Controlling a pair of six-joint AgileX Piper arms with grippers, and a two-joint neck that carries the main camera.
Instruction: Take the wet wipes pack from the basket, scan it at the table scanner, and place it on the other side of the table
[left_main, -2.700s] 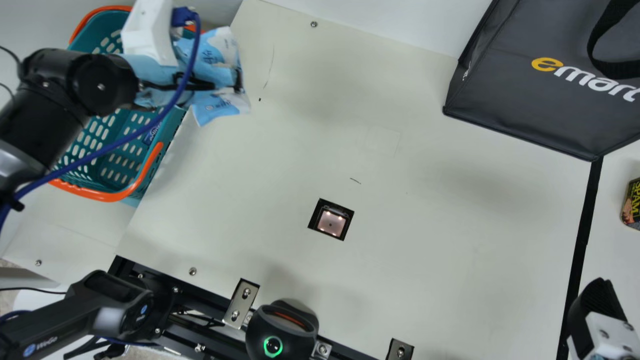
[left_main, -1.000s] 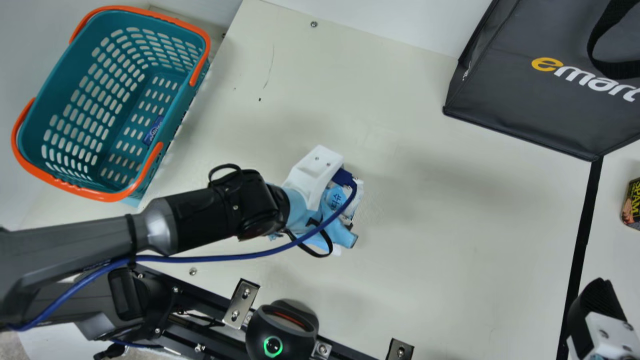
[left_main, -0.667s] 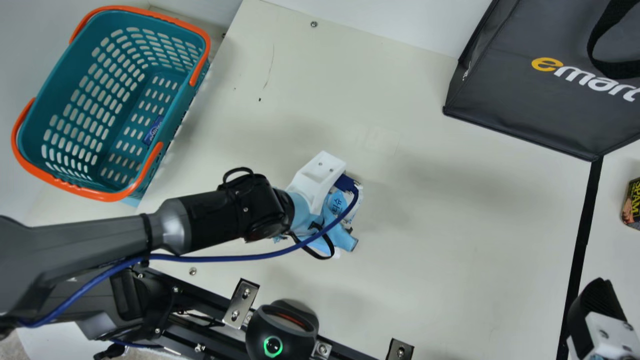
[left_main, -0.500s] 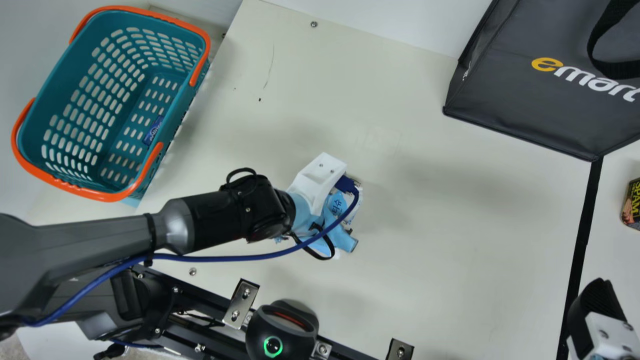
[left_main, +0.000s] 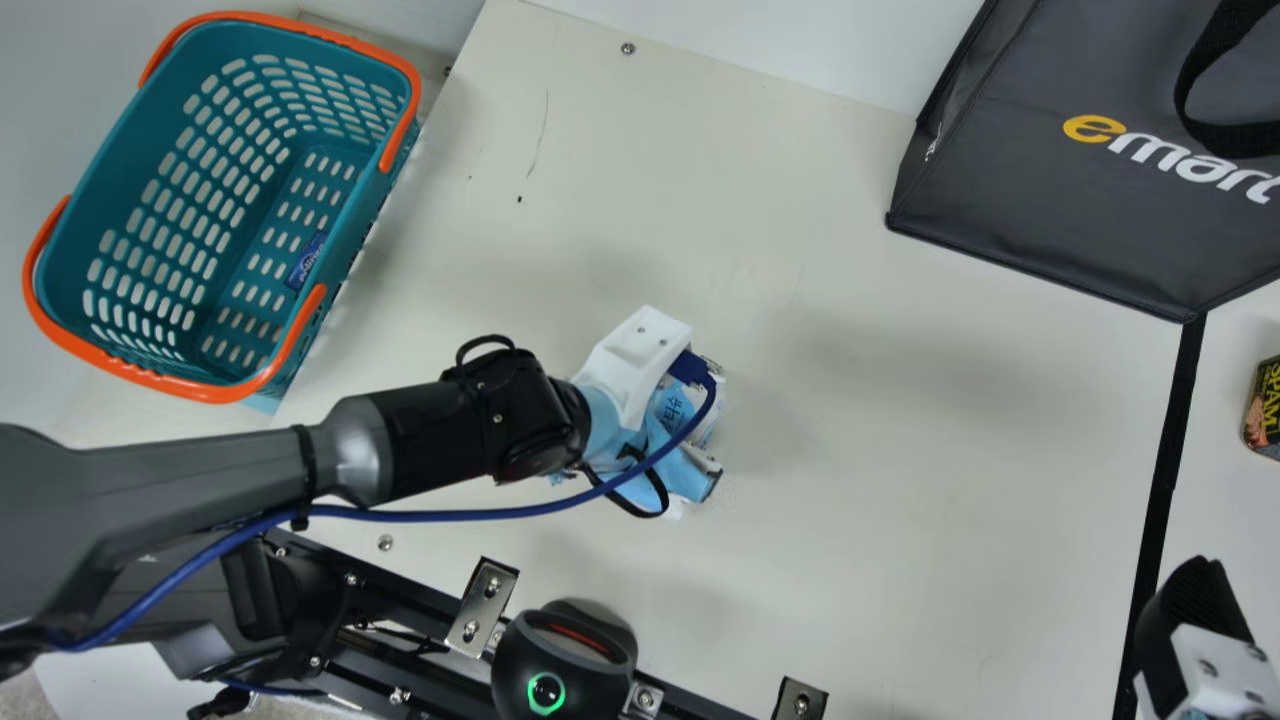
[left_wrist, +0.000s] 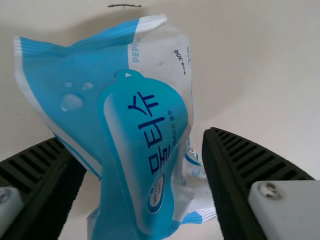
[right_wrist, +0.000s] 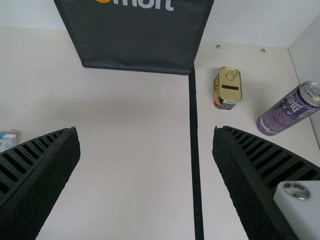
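Basket (left_main: 362, 215) at far left, beside surface (left_main: 900, 520). Bag (left_main: 1080, 220) at far right. Strip (left_main: 1163, 480) runs near to far on right, its far end at bag's corner. Tin (left_main: 1265, 410) to right of strip, tall can (right_wrist: 287, 114) near it. Wet wipes pack (left_wrist: 150, 165) mid-surface, between my left jaws. Device (left_main: 562, 665) at near edge, bracket (left_main: 482, 607) just left.

A lab or workshop set up like a shop checkout is suggested: a shopping basket (left_main: 345, 235) is placed at the left, a dark shopping bag (left_main: 1030, 200) at the far right, with packaged goods nearby, while robot arms and metal brackets (left_main: 482, 607) are seen around the cream tabletop (left_main: 900, 520).
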